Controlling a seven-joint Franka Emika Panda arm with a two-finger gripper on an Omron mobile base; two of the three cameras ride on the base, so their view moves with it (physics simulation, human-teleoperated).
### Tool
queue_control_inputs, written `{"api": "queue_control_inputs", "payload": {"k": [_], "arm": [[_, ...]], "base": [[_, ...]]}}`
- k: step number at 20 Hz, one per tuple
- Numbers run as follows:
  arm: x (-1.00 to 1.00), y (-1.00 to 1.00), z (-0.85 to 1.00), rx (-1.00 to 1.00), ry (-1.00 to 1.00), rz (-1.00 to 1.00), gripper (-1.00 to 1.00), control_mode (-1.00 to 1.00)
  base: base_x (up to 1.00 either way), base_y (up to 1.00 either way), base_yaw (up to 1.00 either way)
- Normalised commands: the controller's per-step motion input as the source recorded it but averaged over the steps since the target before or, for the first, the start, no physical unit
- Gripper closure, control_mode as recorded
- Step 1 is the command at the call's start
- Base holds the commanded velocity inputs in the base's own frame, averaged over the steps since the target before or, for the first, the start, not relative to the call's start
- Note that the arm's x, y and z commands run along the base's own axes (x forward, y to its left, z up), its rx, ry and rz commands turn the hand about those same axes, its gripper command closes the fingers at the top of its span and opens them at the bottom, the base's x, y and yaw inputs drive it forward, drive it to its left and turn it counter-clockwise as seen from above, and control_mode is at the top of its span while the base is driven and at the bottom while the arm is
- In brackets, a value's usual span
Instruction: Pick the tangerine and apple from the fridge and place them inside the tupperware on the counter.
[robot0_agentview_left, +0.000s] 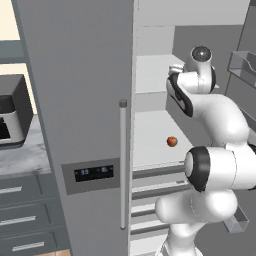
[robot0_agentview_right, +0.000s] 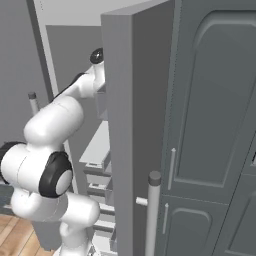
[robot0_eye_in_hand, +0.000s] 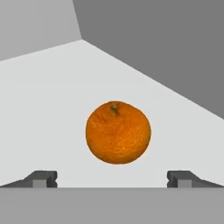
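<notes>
The tangerine (robot0_eye_in_hand: 118, 132), a bright orange ball with a small stem mark, lies on a white fridge shelf (robot0_eye_in_hand: 52, 109) straight ahead of my gripper (robot0_eye_in_hand: 112, 179). The gripper is open, one fingertip (robot0_eye_in_hand: 43, 178) low to the left of the fruit and the other low to the right, neither touching it. The apple (robot0_agentview_left: 172, 141), darker and redder, sits on the shelf below, where my arm (robot0_agentview_left: 210, 115) reaches into the open fridge (robot0_agentview_left: 80, 100) at the upper shelf. The marble counter (robot0_agentview_left: 20, 155) lies left of the fridge. The tupperware is out of view.
A black-and-silver toaster oven (robot0_agentview_left: 12, 115) stands on the counter. The fridge's shut left door carries a long bar handle (robot0_agentview_left: 123, 165). The open right door (robot0_agentview_right: 130, 125) with its bins (robot0_agentview_left: 242, 65) stands close beside my arm. Tall grey cabinets (robot0_agentview_right: 215, 125) are further right.
</notes>
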Motion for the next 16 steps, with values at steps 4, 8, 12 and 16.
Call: {"api": "queue_control_inputs", "payload": {"k": [4,8,12,16], "arm": [[0.36,-0.11,0.00,0.00,-0.02,0.00,-1.00,-1.00],[0.33,-0.12,0.00,0.00,-0.02,0.00,-1.00,-1.00],[0.29,-0.07,-0.01,0.00,-0.04,0.00,-1.00,-1.00],[0.15,-0.02,-0.16,0.00,-0.03,0.00,1.00,-1.00]], "base": [[0.00,0.00,0.00],[0.00,0.00,0.00],[0.00,0.00,0.00],[0.00,0.00,0.00]]}}
